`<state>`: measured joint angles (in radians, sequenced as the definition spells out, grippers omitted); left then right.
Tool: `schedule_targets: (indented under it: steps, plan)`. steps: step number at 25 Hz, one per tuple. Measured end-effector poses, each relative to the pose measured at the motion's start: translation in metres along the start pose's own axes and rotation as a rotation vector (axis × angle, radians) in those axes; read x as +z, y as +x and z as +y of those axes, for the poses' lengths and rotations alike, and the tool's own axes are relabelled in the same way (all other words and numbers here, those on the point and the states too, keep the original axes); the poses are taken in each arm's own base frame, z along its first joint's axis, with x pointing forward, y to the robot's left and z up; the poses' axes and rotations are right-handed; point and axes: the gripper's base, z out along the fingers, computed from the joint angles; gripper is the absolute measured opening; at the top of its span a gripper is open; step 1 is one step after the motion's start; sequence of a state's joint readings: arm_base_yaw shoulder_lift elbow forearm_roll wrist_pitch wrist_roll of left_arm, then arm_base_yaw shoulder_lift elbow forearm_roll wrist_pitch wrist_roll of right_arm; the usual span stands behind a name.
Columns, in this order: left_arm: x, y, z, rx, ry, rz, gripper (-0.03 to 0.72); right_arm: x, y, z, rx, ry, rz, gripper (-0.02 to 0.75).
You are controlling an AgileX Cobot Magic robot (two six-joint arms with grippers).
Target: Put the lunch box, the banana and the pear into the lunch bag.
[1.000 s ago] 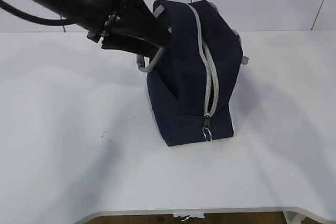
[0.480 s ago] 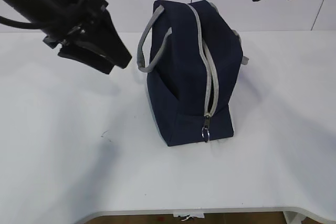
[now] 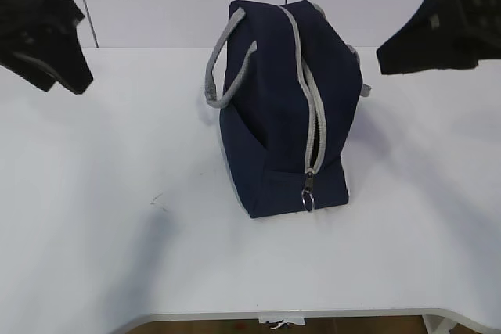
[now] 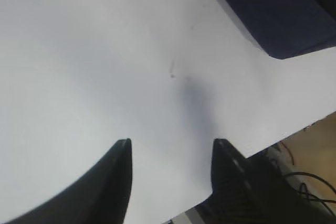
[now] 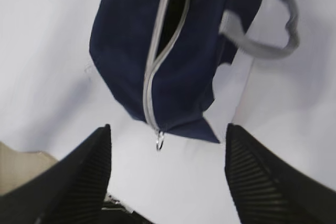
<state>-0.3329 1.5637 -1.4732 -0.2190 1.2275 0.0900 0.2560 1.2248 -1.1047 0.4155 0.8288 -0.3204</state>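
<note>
Pulled well back from the lunch bag (image 3: 286,107) since a second ago: left claw (image 4: 170,153) only; right claw (image 5: 168,145) is near the bag's right side. Both wide, empty. Packing apparently finished.

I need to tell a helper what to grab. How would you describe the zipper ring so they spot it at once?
On the white table stands one navy lunch bag. Follow its grey zipper down the near end to the bottom. There hangs the small metal ring, the only shiny loop, far smaller than the grey fabric handles.
</note>
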Motion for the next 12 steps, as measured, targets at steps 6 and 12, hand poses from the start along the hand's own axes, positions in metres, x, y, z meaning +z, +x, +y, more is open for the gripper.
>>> schedule_targets:
  steps: [6, 12]
  plan:
    - [-0.019, 0.023, 0.003, 0.027, -0.081, -0.012, 0.372, 0.011, 0.001, -0.003, 0.018, 0.003, -0.013, 0.522]
    - [-0.032, 0.039, 0.003, 0.039, -0.108, -0.030, 0.372, 0.030, -0.007, -0.013, -0.010, 0.042, -0.063, 0.522]
